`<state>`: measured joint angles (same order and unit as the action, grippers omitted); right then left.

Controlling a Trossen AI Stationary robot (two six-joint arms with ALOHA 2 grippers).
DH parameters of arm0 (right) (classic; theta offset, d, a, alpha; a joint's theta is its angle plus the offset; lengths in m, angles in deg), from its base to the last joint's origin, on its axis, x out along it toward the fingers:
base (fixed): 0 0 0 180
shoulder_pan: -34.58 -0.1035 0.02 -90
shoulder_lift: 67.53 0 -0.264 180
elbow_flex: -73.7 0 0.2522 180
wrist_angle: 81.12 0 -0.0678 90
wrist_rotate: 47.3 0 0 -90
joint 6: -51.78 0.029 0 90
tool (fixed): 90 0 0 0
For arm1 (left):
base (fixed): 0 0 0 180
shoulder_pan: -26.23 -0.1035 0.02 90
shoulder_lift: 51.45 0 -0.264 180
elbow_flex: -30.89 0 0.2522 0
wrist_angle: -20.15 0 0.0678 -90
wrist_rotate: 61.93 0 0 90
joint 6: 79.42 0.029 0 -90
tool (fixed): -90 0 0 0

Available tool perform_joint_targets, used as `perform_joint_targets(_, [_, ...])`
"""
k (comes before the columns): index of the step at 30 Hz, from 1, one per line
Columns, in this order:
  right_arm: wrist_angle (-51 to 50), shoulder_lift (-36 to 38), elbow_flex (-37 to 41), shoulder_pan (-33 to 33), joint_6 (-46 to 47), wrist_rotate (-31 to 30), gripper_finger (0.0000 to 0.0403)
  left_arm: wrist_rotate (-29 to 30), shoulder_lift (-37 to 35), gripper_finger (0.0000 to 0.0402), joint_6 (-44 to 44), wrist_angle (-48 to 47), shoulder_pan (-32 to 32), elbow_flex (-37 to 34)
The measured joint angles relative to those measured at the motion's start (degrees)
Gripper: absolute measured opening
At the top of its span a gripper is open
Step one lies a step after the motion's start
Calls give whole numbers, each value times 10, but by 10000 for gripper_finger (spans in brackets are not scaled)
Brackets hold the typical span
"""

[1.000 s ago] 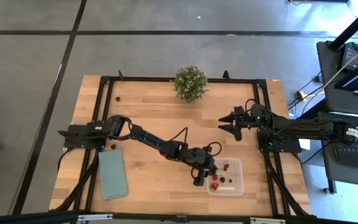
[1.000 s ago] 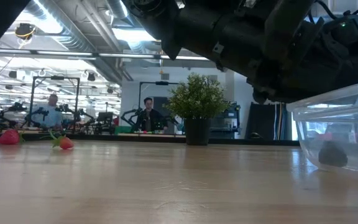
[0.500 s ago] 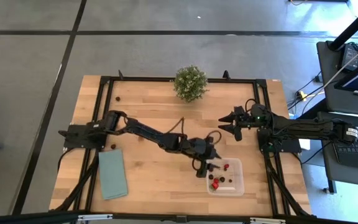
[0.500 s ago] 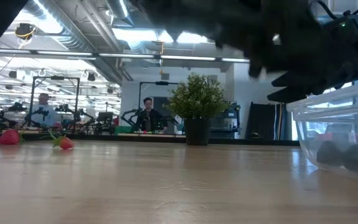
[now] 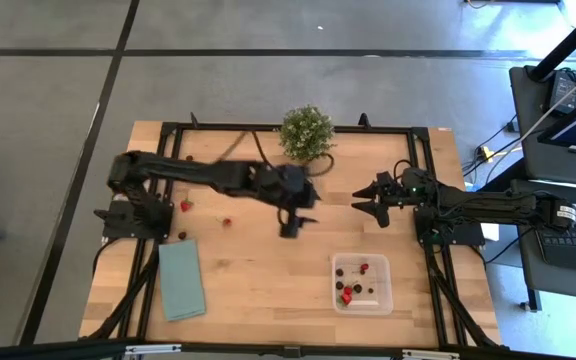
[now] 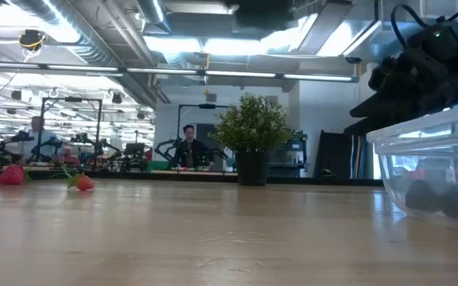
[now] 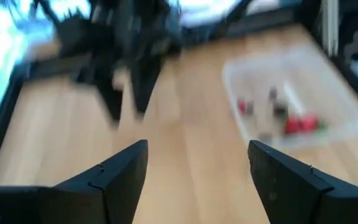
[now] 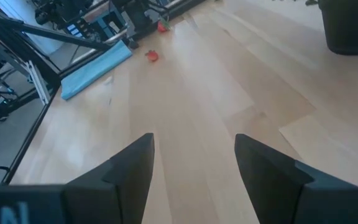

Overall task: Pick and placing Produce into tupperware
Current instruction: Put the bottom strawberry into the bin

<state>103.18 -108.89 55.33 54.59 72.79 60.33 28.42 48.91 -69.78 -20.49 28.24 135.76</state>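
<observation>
Left gripper (image 5: 293, 222) hangs at frame centre, fingers spread and empty, placed to reach loose produce (image 5: 185, 205) at left. Tupperware (image 5: 361, 283), lower right, holds several pieces. Right gripper (image 5: 360, 199) waits spread at centre right.

A bushy green potted plant (image 5: 306, 133) stands on the wooden surface (image 5: 258, 290) near its 12 o'clock edge; in the low view it (image 6: 251, 140) rises upright in a dark pot. A flat teal cloth (image 5: 182, 279) lies toward 8 o'clock and shows in the right wrist view too (image 8: 95, 67). Beyond the surface, a person (image 6: 187, 148) sits among workshop equipment under ceiling lights.
</observation>
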Motion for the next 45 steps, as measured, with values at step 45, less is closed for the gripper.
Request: perform_joint_targets(45, [-3, 0, 0, 0, -33, -67, 226, 35, -366, 262, -306, 25, -10, -649])
